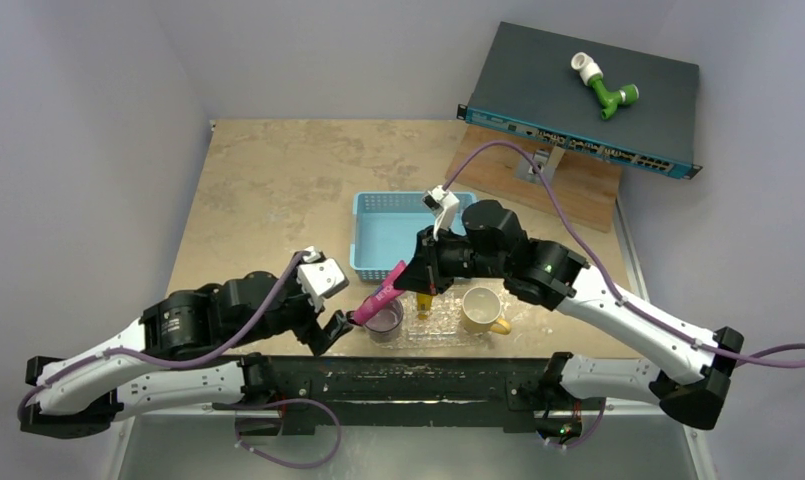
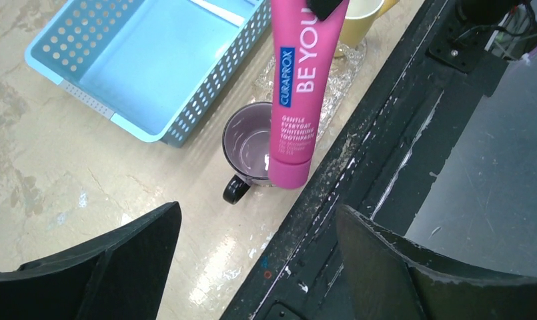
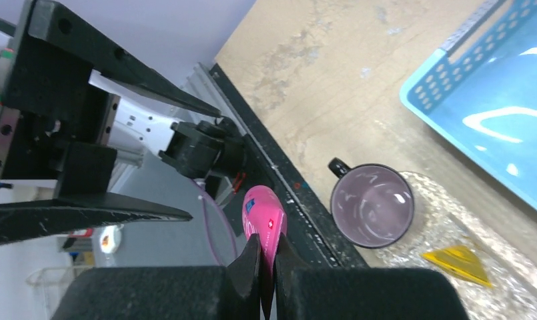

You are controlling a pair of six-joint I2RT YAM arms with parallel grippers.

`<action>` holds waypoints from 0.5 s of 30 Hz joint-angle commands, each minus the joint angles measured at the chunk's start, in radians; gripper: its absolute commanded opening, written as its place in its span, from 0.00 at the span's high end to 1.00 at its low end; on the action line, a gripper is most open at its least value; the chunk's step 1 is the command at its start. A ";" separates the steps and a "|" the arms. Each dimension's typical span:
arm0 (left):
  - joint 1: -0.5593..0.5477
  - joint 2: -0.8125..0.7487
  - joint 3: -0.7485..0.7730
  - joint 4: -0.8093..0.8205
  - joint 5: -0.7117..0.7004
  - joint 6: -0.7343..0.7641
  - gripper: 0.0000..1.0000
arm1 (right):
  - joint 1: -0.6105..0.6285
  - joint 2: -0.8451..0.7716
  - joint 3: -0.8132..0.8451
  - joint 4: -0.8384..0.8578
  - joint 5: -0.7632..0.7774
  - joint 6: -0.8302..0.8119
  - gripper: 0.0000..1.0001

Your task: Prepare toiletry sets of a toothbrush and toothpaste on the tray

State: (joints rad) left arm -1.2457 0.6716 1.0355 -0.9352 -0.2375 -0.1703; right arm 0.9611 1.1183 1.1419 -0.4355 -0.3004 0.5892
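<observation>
A purple mug (image 1: 385, 322), round, glossy and fitted with a dark loop handle, is seen standing near the front edge of the mottled beige table (image 1: 268, 190).

Just beside its rim, on the side towards the left arm, a pink toothpaste tube (image 1: 381, 297) is held in the air at a slant. The tube is smooth, glossy plastic printed with white lettering. Its flat crimped end is clamped between the closed fingers of the right gripper (image 3: 264, 252), and its round cap end is pointed down and away from them.

The left gripper (image 2: 257, 212) is found on the same side of the mug, beyond the tube. Its matte black wedge-shaped fingers are spread wide and nothing is held between them.

On the mug's other side the tray (image 1: 448, 330) is laid, clear and pebbled with a glittering texture, its rounded end reaching the mug. Whether the mug rests on that end cannot be told. A yellow toothpaste tube (image 1: 423, 302) is standing on the tray close to the mug, and a matte yellow mug (image 1: 481, 308) is set farther along.

Behind the purple mug a light-blue plastic basket (image 1: 388, 235) with perforated lattice walls is placed.
</observation>
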 commanded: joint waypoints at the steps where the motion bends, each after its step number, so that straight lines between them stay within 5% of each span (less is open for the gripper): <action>1: 0.021 -0.034 0.024 0.065 -0.031 -0.026 0.14 | 0.002 -0.054 0.115 -0.172 0.097 -0.114 1.00; 7: 0.178 -0.076 -0.008 0.112 0.049 -0.037 0.12 | 0.002 -0.097 0.190 -0.357 0.161 -0.185 1.00; 15: 0.241 -0.095 -0.018 0.115 -0.042 -0.077 0.12 | 0.005 -0.062 0.255 -0.579 0.314 -0.237 1.00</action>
State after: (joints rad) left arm -1.0359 0.5804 1.0260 -0.8692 -0.2398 -0.2100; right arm 0.9630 1.0405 1.3521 -0.8871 -0.1078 0.3950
